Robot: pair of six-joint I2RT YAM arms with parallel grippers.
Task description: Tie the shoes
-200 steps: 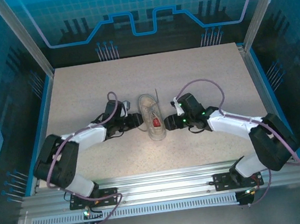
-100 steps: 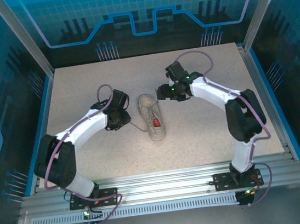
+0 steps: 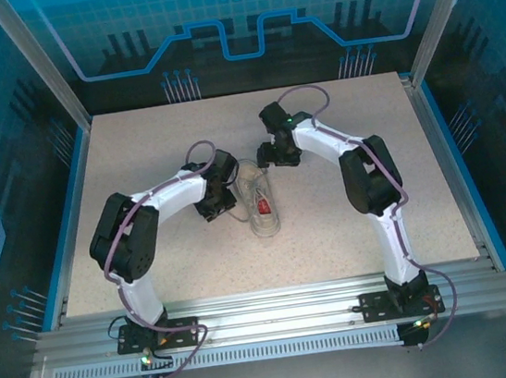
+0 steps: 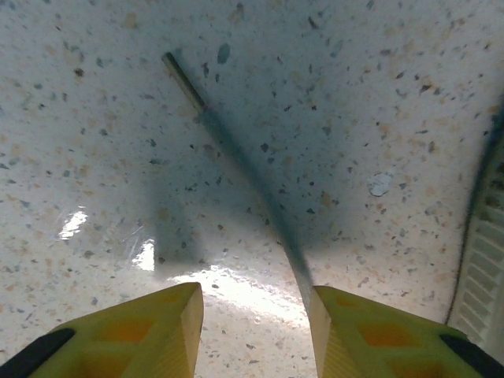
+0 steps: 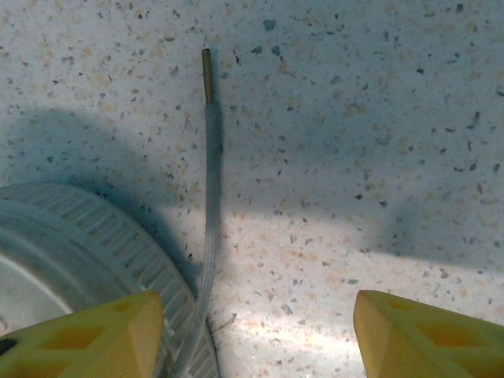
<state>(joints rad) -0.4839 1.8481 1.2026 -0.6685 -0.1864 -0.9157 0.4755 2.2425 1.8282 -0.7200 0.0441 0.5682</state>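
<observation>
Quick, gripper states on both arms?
Left gripper: open, lace lying between the jaws, not clamped.
Right gripper: open, holding nothing.

The table [image 3: 351, 223] is beige, flecked with dark and orange speckles. The sneaker [image 3: 256, 193] is whitish-grey with a red patch [image 3: 264, 207] inside, and its lace [image 5: 211, 205] is pale grey with a brass-coloured tip. The left tool [image 4: 253, 323] and right tool [image 5: 257, 331] are yellow with orange faces. The left arm [image 3: 166, 199] and right arm [image 3: 327, 147] are white with black joints.

Left arm [image 3: 170, 196] and right arm [image 3: 323, 142]: white link shells, black joints; purple cable loops [image 3: 301, 89] along each; green light [image 3: 289, 121] on right arm; left gripper [image 4: 252, 315], right gripper [image 5: 256, 331] fingers [image 4: 150, 335] yellow wedges, orange insets
</observation>
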